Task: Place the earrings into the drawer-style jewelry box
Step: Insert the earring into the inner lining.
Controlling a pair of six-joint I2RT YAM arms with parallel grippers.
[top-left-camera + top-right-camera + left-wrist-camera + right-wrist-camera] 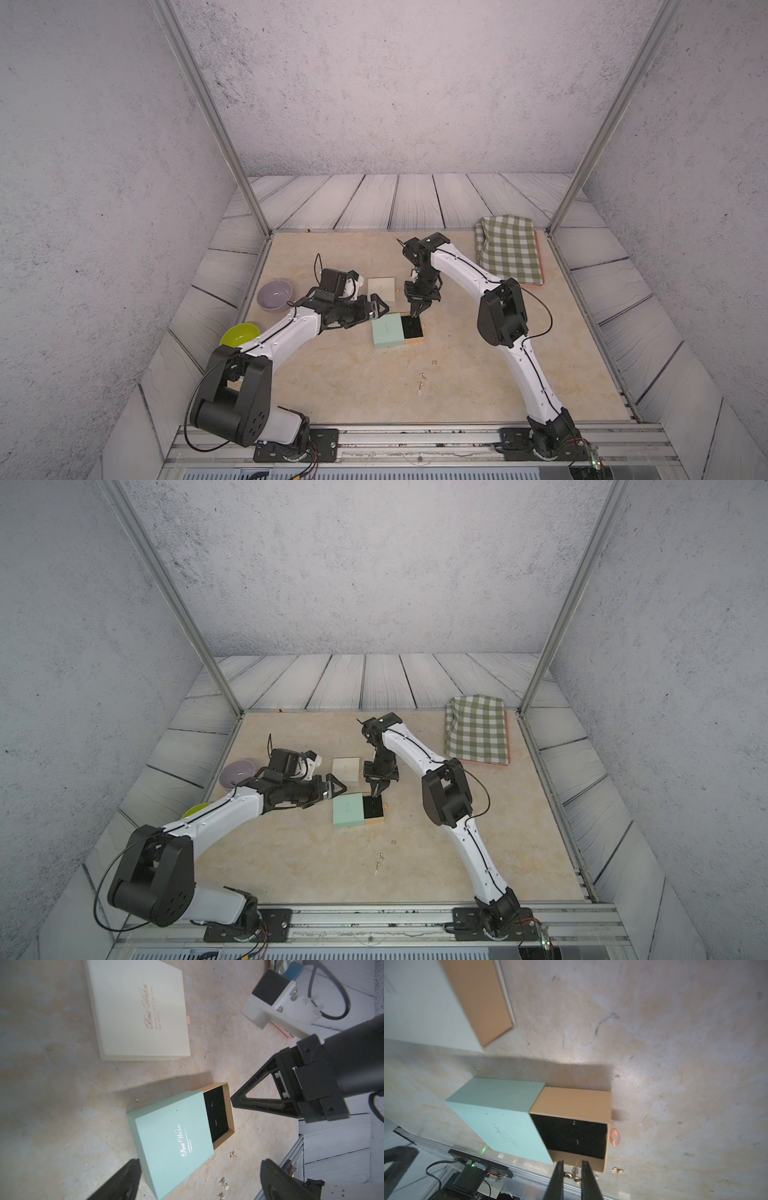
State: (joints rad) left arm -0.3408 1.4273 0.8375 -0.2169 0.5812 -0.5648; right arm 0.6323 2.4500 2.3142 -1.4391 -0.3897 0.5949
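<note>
The right end effector (415, 314), nearly closed on what may be a thin gold earring (577, 1164), is poised at the rim of the black tray (412, 329) of the mint-green drawer-style jewelry box (387, 331); release is best made low, further in over the lining. The box lies flat mid-scene, long axis across the desk (332, 374), tray drawn out rightward. Other earrings (422, 380) are scattered nearer the front; the left end effector (381, 308) is spread wide.
</note>
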